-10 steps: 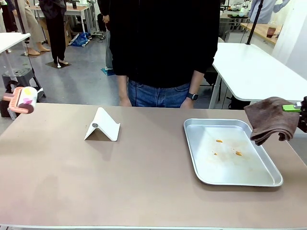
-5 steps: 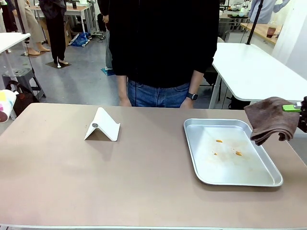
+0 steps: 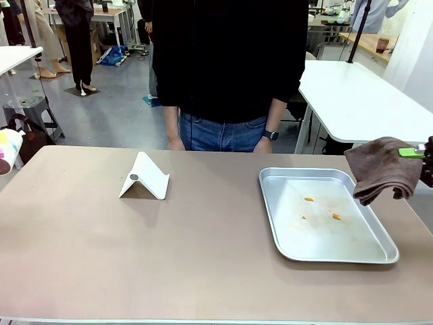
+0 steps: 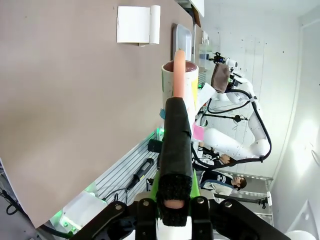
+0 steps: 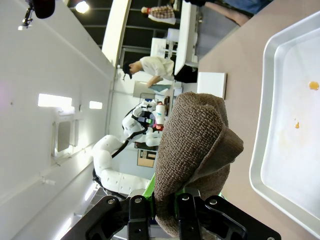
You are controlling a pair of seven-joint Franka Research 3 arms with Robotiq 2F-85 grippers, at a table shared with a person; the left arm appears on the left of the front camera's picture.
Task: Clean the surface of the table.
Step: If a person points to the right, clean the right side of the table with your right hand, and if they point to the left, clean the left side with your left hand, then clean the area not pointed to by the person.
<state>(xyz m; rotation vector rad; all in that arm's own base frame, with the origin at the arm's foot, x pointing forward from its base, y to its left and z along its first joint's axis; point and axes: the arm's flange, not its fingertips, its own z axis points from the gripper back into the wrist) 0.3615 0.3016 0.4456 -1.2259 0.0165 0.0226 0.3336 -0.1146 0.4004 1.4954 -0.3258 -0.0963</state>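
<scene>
Left gripper (image 4: 172, 200): clamped on the coral-pink handle of a lint roller (image 4: 179, 82). Within the last second the roller has drawn out past the table's left edge, and only its end shows there in the front view.
Meaning: no tool touches the top, so wiping is probably paused or not yet begun.
Right gripper (image 5: 160, 202): pinching a folded brown cloth (image 5: 192, 150), held in the air off the right edge, unchanged.
Table (image 3: 203, 257): fills the foreground between the arms; its matte taupe top looks even, with no visible stains.
Tray (image 3: 270, 203): on the right half, holding orange crumbs (image 3: 309, 199).
White stand (image 3: 144, 177): left of centre, farther back.
Person (image 3: 230, 61): standing at the far edge.
</scene>
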